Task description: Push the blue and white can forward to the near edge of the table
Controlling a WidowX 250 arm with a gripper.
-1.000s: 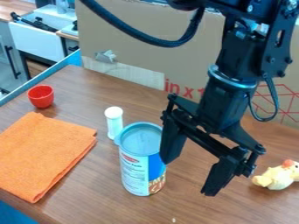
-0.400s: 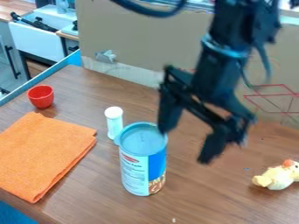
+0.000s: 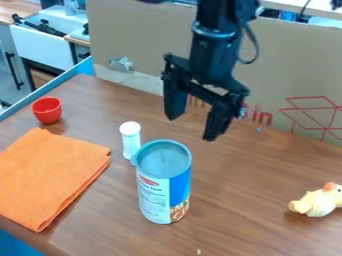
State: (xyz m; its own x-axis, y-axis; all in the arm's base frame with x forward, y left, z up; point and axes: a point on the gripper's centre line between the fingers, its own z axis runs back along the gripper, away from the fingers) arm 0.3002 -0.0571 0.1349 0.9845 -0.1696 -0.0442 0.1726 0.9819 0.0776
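Brown wood grain runs across the tabletop [image 3: 247, 200], where a canister [image 3: 155, 186] stands upright, on the camera's side of my jaws. Spread apart and empty, they hang beyond and higher than its lid. An orange cloth [image 3: 50, 175] lies to one side, a toy chick [image 3: 317, 201] to the other; past the canister stand a white tube [image 3: 131, 140], a red cup [image 3: 47, 111] and cardboard [image 3: 140, 37]. Since the earlier frames, I have drawn back from the canister, toward the cardboard; it stays put.

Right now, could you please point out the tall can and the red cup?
Tall can [image 3: 160, 192]: camera view, on its labelled side.
Red cup [image 3: 47, 115]: camera view, on its outer wall.
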